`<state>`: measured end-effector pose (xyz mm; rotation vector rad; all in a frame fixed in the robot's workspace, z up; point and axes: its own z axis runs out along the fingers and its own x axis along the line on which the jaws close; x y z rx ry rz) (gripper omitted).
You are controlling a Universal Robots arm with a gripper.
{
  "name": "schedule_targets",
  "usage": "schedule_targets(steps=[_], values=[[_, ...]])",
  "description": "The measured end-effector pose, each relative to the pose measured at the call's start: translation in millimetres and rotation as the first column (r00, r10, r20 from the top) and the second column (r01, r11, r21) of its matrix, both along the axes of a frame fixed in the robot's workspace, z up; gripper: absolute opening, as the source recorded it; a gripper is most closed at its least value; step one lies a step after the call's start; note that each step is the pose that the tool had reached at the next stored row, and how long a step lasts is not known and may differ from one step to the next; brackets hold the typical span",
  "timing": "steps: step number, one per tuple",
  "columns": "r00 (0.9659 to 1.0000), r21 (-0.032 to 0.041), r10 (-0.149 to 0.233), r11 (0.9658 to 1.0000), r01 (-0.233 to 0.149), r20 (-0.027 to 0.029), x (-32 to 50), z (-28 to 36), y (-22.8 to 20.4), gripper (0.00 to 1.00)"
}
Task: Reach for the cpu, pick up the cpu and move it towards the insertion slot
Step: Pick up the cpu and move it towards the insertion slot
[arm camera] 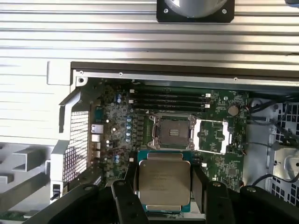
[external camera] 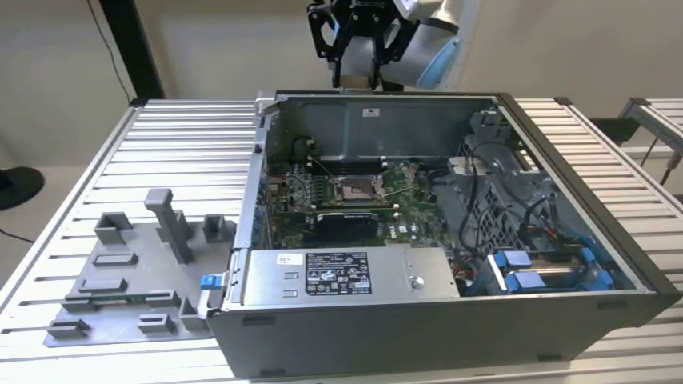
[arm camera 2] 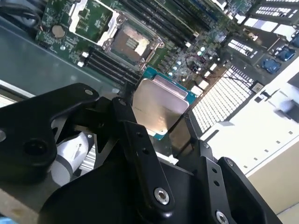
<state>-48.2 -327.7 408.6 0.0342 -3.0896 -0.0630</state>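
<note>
The cpu (arm camera: 164,177), a flat square chip with a pale silvery top and a green rim, sits between my black fingers in both wrist views. My gripper (arm camera: 164,185) is shut on the chip's two opposite edges, and the cpu (arm camera 2: 161,103) hangs level above the motherboard. The insertion slot (arm camera: 172,132) is a square socket with a shiny metal frame, its cover plate swung open beside it. It lies on the green board a short way beyond the chip. In the exterior view my gripper (external camera: 353,78) hovers high over the case's rear wall, above and behind the insertion slot (external camera: 357,189).
The open computer case (external camera: 449,320) stands on a slatted metal table (external camera: 181,136). A power supply (external camera: 341,276), cable bundles (external camera: 501,208) and blue drive brackets (external camera: 533,268) crowd its front and right. A grey fixture plate with upright blocks (external camera: 139,272) lies at the exterior view's left.
</note>
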Motion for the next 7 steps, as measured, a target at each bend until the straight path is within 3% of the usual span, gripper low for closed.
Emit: schedule_targets(steps=[7], values=[[1.0,0.0,0.0,1.0,0.0,0.0,-0.4,0.0,0.0,0.0]])
